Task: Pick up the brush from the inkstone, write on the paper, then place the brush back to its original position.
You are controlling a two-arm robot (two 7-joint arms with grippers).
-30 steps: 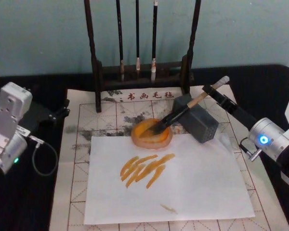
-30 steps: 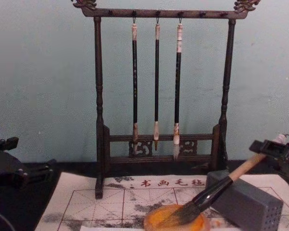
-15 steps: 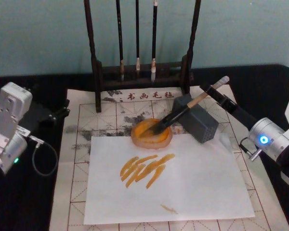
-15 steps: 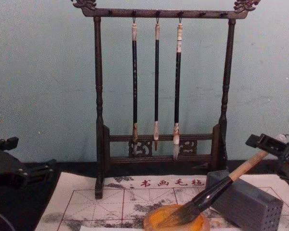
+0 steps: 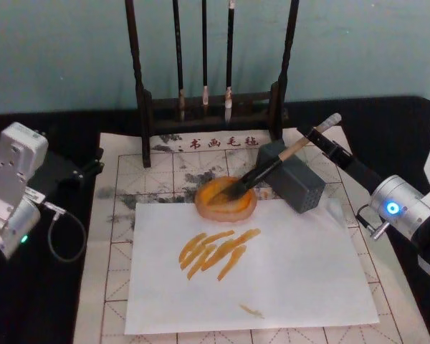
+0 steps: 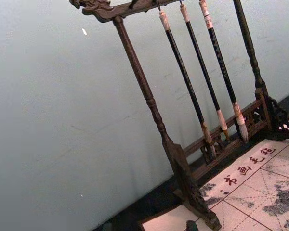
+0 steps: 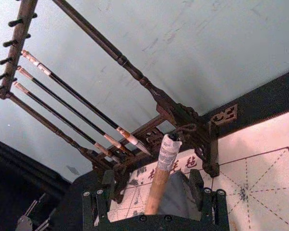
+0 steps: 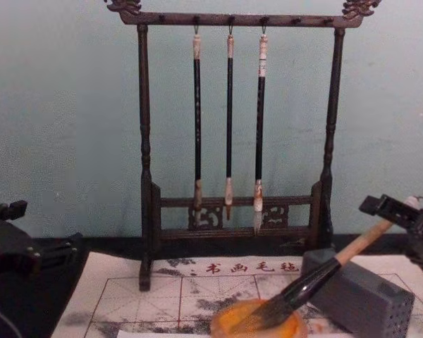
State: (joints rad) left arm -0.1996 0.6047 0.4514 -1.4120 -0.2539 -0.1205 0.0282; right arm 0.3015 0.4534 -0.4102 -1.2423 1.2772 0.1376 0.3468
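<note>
On the counter (image 5: 50, 315) almost nothing is changing from half a second ago: the paper (image 5: 301, 251) with its orange strokes is sitting put, and the right gripper (image 5: 319, 137) is barely shifting. Its fingers (image 7: 196, 185) are sitting spread, one on each side of the brush (image 5: 276, 166) near its white cap, apparently not squeezing it. That brush is leaning on the grey block (image 5: 295, 180), bristles lying in the orange inkstone (image 5: 226, 199). Over at the counter's left edge the left gripper (image 5: 75, 174) is parked; can't tell its fingers.
</note>
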